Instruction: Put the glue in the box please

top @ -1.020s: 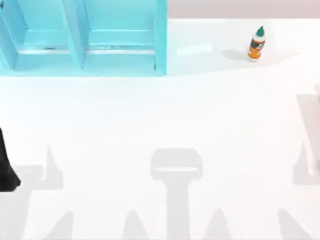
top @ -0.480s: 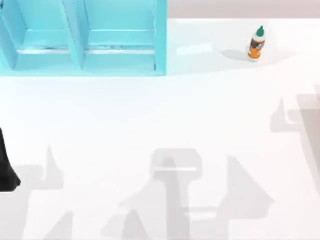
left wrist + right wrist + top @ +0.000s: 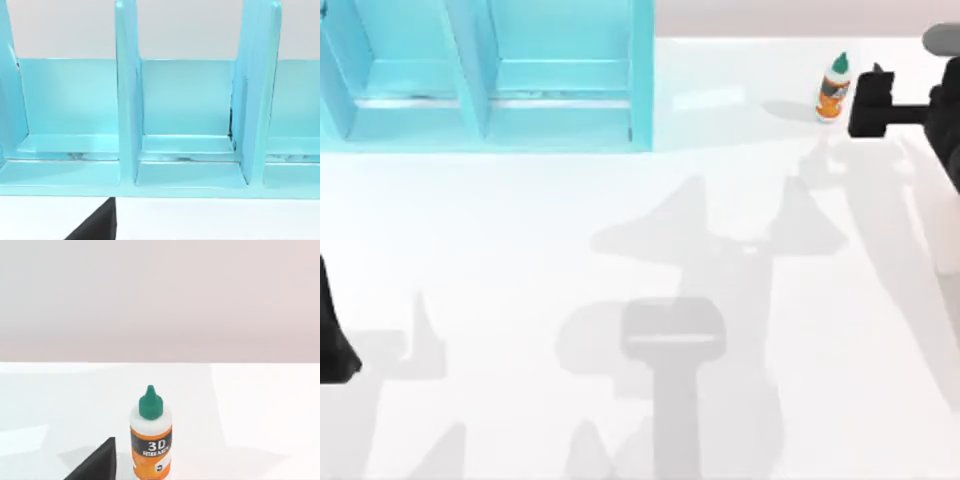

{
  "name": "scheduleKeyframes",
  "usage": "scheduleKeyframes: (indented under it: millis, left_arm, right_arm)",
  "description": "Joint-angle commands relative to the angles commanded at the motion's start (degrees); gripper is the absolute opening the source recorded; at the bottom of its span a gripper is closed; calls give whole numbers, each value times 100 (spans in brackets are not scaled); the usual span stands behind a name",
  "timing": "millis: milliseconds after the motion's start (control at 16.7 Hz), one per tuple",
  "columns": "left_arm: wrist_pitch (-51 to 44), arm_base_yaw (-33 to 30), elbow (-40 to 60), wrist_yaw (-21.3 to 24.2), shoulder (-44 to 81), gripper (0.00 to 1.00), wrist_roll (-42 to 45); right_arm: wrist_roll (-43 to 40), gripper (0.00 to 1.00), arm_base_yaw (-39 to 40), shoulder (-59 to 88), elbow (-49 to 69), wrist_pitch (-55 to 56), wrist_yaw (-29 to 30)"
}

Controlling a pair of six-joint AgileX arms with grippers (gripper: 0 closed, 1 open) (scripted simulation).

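At the top view's upper right, the right gripper, whose jaw state I cannot tell, sits just beside the upright glue and could tip it with a sideways nudge.

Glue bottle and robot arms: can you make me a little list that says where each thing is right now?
glue: upright bottle, green cap, far right part of the table, not held
box: blue, with open compartments, far left, apart from the glue
right gripper: just right of the glue, not touching it
left arm: parked at the table's left edge
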Motion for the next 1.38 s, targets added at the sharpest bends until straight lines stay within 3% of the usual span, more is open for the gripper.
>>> scheduleKeyframes:
  millis: [420, 960, 1380]
  left_arm:
    - [0, 0, 0, 0, 0, 100, 0]
    - [0, 0, 0, 0, 0, 100, 0]
    - [0, 0, 0, 0, 0, 100, 0]
  right_arm:
    - [92, 100, 304, 2566, 1133, 1041, 331]
    - [96, 100, 298, 2854, 1307, 1107, 344]
    - [24, 100, 120, 3901, 3010, 515, 176]
